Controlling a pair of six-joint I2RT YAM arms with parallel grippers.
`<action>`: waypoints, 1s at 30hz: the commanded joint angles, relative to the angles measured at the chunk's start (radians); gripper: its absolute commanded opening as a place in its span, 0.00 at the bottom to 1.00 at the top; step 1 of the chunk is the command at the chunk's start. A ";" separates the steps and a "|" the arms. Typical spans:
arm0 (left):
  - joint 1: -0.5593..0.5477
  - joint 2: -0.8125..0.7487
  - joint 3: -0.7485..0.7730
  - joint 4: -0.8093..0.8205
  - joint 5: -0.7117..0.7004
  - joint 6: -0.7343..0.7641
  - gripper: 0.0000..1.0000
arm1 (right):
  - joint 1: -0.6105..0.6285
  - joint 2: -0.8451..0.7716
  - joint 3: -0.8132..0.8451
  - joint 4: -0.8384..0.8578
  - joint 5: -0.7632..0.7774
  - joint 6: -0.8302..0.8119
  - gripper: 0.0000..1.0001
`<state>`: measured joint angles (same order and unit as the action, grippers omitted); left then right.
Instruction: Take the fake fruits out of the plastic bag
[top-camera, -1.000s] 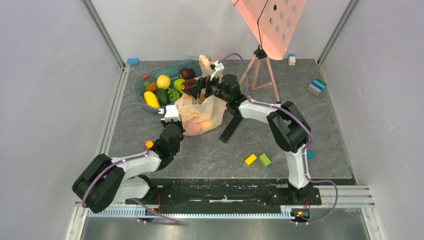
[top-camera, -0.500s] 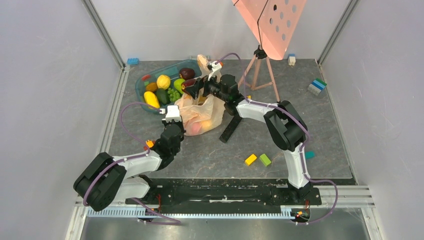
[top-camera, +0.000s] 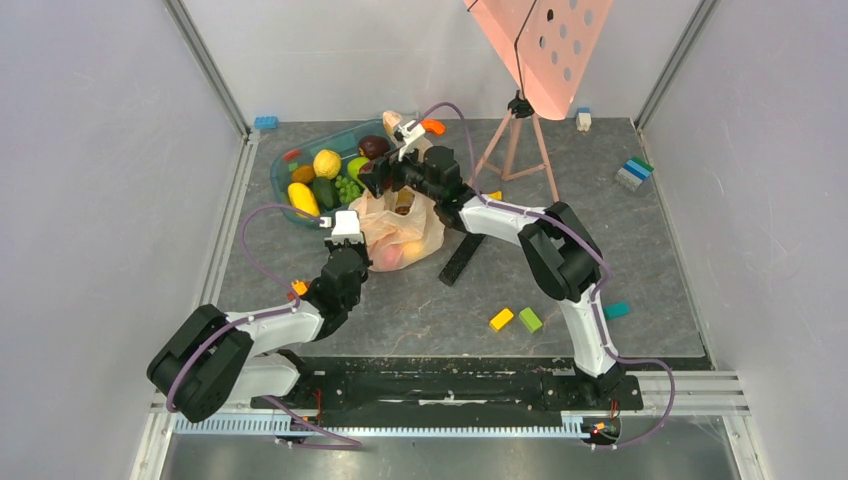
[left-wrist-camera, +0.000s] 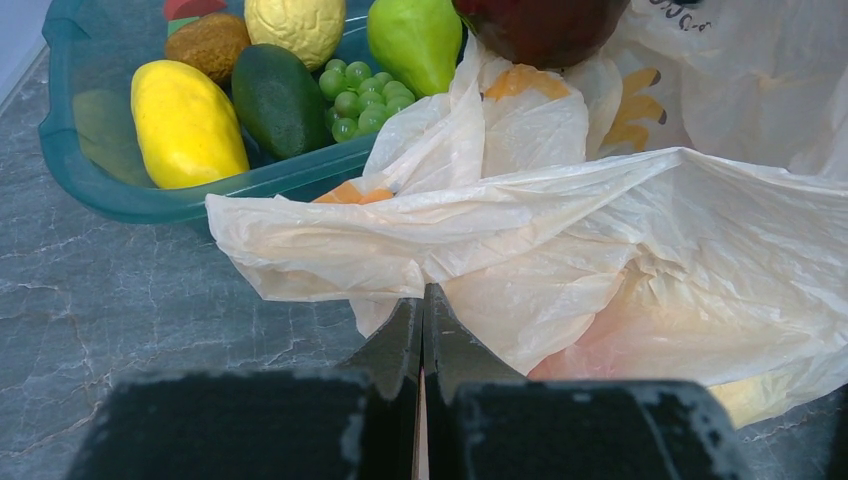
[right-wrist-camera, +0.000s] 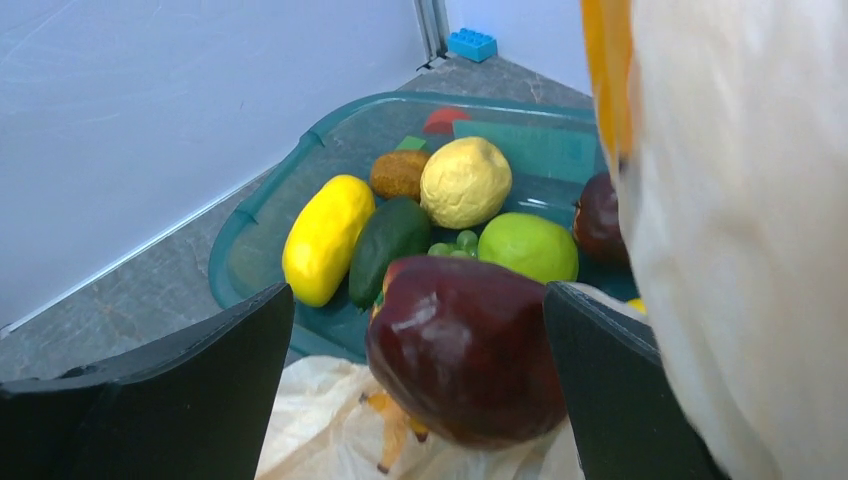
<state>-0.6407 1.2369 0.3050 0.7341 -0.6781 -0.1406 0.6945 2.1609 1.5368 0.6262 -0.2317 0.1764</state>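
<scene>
Translucent cream-beige film, thin and crinkled, printed in orange and yellow: the plastic bag (top-camera: 405, 235). In the top view it lies slumped on the grey table (top-camera: 660, 260), touching the teal tub (top-camera: 283, 190), with a pinkish fruit (top-camera: 392, 258) showing through its near side. The left gripper (top-camera: 347, 222) sits at the bag's near-left edge. The right gripper (top-camera: 374, 180) hangs over its far edge, by the tub. In the left wrist view the fingers are pressed together with a fold of the film pinched at their tips. The bag spreads ahead in loose pleats, with reddish and yellow shapes dim behind the film at lower right. In the tub beyond are a yellow fruit (left-wrist-camera: 185, 120), a dark green fruit (left-wrist-camera: 280, 95), green grapes (left-wrist-camera: 360, 95), a green pear (left-wrist-camera: 415, 40), a pale knobbly fruit (left-wrist-camera: 295, 25) and a brown fruit (left-wrist-camera: 205, 40). In the right wrist view the jaws are spread wide. A glossy dark maroon fruit (right-wrist-camera: 465, 350) sits between them above the bag's film, with a gap on one finger's side. A second maroon fruit (right-wrist-camera: 600, 215) lies in the tub, and the bag's wall fills the right.
</scene>
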 joint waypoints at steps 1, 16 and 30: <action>0.003 0.003 0.014 0.014 0.003 -0.024 0.02 | 0.025 0.058 0.088 -0.028 0.054 -0.087 0.98; 0.004 0.012 0.023 0.010 0.010 -0.021 0.02 | 0.054 0.140 0.167 -0.170 0.167 -0.296 0.98; 0.004 0.008 0.025 -0.001 0.014 -0.020 0.02 | 0.054 0.069 0.050 0.026 0.183 -0.201 0.60</action>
<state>-0.6407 1.2457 0.3058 0.7311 -0.6701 -0.1406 0.7437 2.2971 1.6371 0.5224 -0.0494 -0.0681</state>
